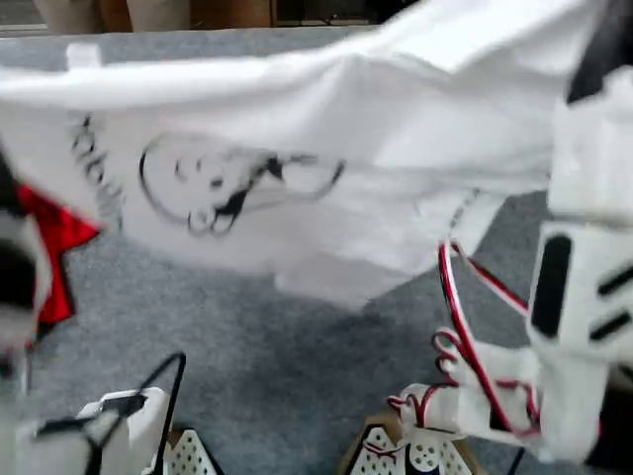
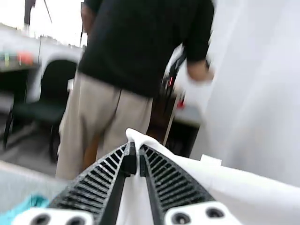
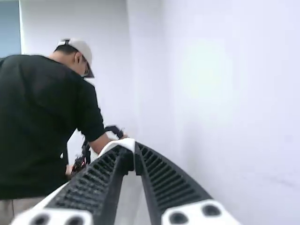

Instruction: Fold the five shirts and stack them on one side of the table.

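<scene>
A white shirt (image 1: pixel 297 188) with a black line drawing hangs stretched in the air above the grey table (image 1: pixel 267 366). My left gripper (image 2: pixel 137 157) is shut on a white edge of the white shirt (image 2: pixel 234 183), held high. My right gripper (image 3: pixel 133 154) is shut too, with a thin strip of the white shirt (image 3: pixel 123 144) pinched at its tips. The white right arm (image 1: pixel 584 277) rises at the right edge of the high view, and the left arm (image 1: pixel 18 267) shows blurred at the left edge.
A red shirt (image 1: pixel 54 252) lies at the table's left edge, partly under the white one. A teal cloth (image 2: pixel 23 206) shows low in the left wrist view. The arm bases (image 1: pixel 415 440) stand at the front edge. A person in black stands beyond the table.
</scene>
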Robot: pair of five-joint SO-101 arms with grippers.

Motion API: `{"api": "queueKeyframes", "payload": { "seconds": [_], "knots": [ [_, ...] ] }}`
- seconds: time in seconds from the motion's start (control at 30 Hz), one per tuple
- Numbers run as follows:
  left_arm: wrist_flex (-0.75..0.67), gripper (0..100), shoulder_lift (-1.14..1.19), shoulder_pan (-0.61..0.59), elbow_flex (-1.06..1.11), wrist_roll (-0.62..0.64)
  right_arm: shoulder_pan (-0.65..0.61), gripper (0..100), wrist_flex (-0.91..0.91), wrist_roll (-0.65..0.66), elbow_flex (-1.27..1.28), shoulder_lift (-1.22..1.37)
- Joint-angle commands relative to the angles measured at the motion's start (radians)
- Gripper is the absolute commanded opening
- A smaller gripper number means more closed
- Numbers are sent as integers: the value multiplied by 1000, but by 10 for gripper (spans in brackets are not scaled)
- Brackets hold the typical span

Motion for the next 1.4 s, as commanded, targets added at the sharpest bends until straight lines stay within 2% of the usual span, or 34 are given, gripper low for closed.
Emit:
{"api": "queueKeyframes", "payload": {
  "seconds": [0.0,0.17,0.3,0.4,0.53,0.63,0.73,0.93,1.2,1.37],
  "knots": [
    [9,19,-58,-5,35,-5,28,6,-26,8,-1,-24],
    [5,19,-45,-5,313,-5,7,6,-58,3,203,24],
    [-104,19,15,-5,597,-5,-56,6,-127,9,421,85],
    [-276,19,85,-9,842,-6,-120,6,-233,6,567,150],
    [-612,19,231,-8,1181,-15,-160,6,-457,11,727,292],
    [-822,19,355,-9,1315,-26,-166,6,-565,11,765,412],
    [-908,19,461,-12,1327,-21,-177,6,-582,11,723,509],
    [-810,19,535,-14,1211,-20,-180,6,-505,6,578,555],
    [-591,19,533,-6,1114,-26,-176,6,-112,11,390,556],
    [-399,19,533,-5,1056,-48,-176,6,146,11,303,555]
  ]
}}
